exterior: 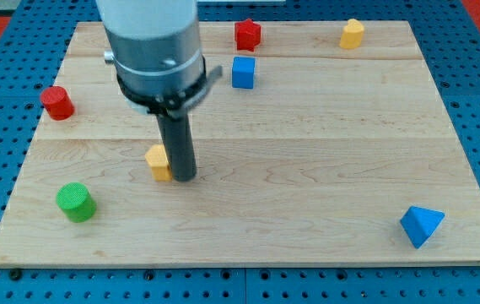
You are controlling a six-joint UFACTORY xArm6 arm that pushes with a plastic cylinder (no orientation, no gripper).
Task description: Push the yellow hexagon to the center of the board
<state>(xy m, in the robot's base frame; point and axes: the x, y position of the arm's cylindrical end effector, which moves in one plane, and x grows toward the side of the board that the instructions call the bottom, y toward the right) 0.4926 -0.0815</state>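
A yellow-orange block (157, 162) lies left of the board's middle; the rod hides its right side, so I cannot make out its full shape. My tip (184, 178) rests on the board right against this block's right side, apparently touching it. A second yellow block (352, 34), shaped like a heart, sits near the view's top right edge of the wooden board (307, 169), far from my tip.
A red cylinder (56, 102) stands at the left edge and a green cylinder (76, 203) at the bottom left. A red angular block (247, 35) and a blue cube (243, 73) sit at the top centre. A blue triangle (421, 225) lies at the bottom right.
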